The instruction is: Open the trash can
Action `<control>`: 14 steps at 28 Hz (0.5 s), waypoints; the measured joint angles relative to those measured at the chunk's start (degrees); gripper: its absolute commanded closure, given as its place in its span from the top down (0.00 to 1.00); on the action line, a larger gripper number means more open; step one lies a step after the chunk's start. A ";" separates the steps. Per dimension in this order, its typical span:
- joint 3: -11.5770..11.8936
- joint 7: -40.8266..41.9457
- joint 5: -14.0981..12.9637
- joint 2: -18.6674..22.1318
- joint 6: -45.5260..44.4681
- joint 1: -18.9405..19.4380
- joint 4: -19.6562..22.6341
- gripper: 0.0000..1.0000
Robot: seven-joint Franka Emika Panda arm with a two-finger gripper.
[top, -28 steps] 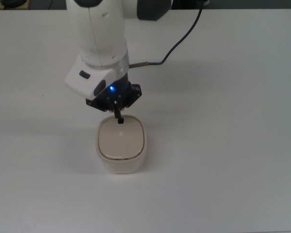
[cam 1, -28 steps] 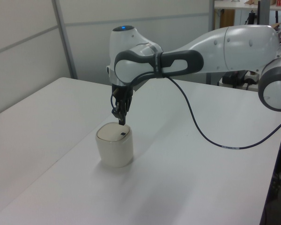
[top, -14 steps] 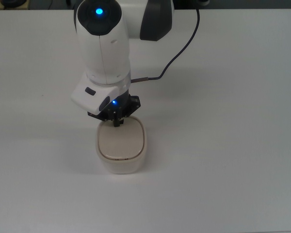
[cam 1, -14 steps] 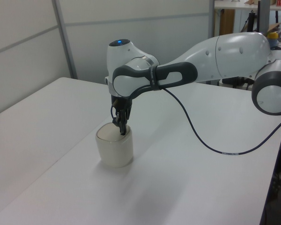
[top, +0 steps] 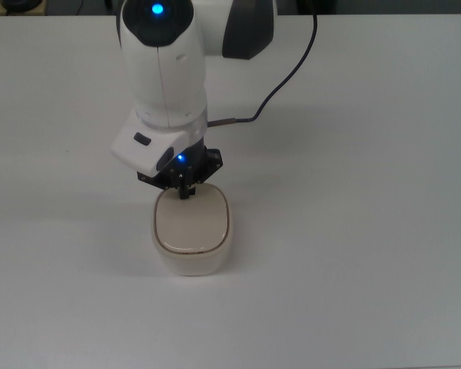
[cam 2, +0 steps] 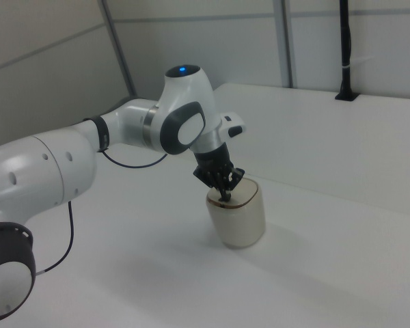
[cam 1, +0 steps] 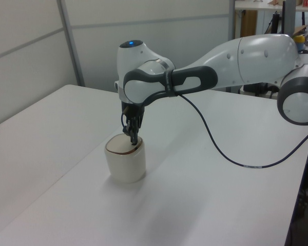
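The trash can [top: 192, 231] stands on the white desk [top: 353, 254], and the pincer [top: 186, 193], fingers closed together on nothing, presses its lid's arm-side edge, so the push should probably go straight down on the button there without tipping the can.

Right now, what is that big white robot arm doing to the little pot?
The robot arm's gripper is pointing straight down and pressing its tip on the edge of the trash can lid, at the end nearest the arm. That is how it tries to pop the lid open. A thin dark line shows around the lid's rim, so it may be starting to lift, but it is not swung open. The trash can stands upright on the white table.
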State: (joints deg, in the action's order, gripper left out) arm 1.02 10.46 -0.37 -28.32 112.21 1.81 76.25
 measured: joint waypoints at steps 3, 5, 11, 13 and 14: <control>-0.03 0.00 -0.34 1.25 -0.06 0.00 -0.03 0.00; -0.04 0.00 -0.71 1.93 -0.12 0.00 -0.03 0.00; -0.04 0.00 -1.35 4.46 -1.57 -0.04 -0.05 0.00; -0.04 0.00 -1.35 5.65 -3.62 -0.13 -0.07 0.03; -0.04 0.00 -1.35 6.13 -4.33 -0.18 -0.09 0.04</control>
State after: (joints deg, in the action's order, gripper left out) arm 0.99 10.46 -1.72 -22.19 107.88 1.63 76.16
